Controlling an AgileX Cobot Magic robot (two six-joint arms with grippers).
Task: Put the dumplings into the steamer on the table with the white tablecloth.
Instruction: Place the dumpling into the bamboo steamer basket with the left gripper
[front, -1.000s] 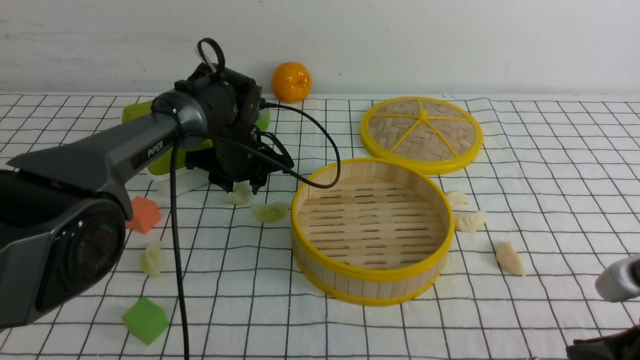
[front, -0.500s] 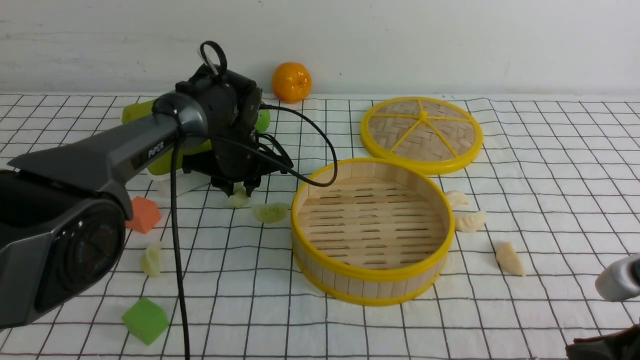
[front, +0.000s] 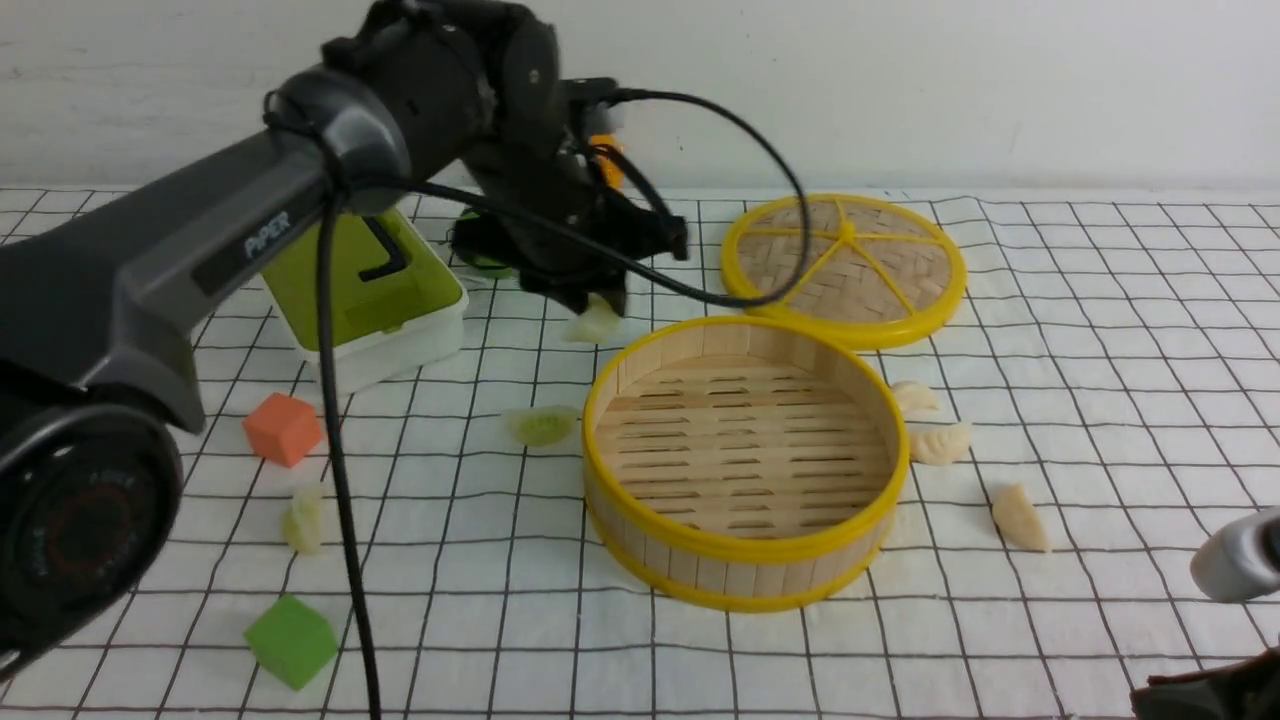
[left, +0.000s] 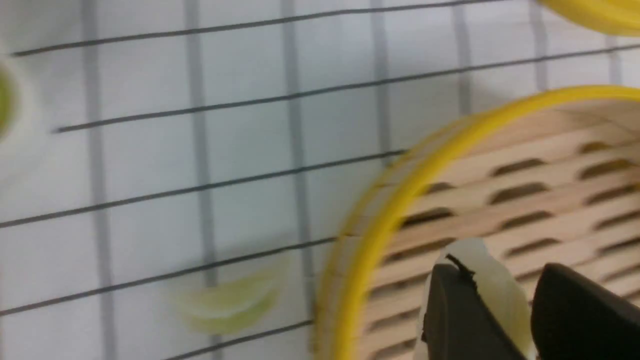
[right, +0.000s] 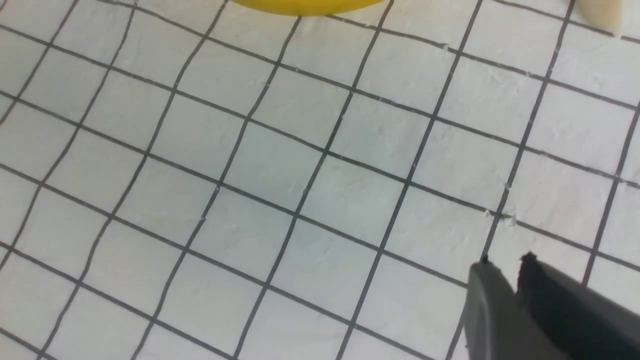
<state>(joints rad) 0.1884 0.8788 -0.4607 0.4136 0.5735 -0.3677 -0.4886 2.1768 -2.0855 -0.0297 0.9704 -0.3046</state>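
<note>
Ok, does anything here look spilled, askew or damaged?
Nothing stands out. The steamer sits upright and empty, its lid flat behind it. Five dumplings lie loose on the tablecloth, as the task expects; a sixth dumpling is held in the left jaws near the steamer's rim.

The pale dumpling (left: 500, 305) was half hidden between the left gripper (left: 502, 275)'s fingers. Behind that gripper's wrist, the orange (front: 610, 165) barely showed. Beside the gripper, a green dumpling (left: 227, 302) was blurred, and the steamer (left: 400, 200) ran off-frame.
</note>
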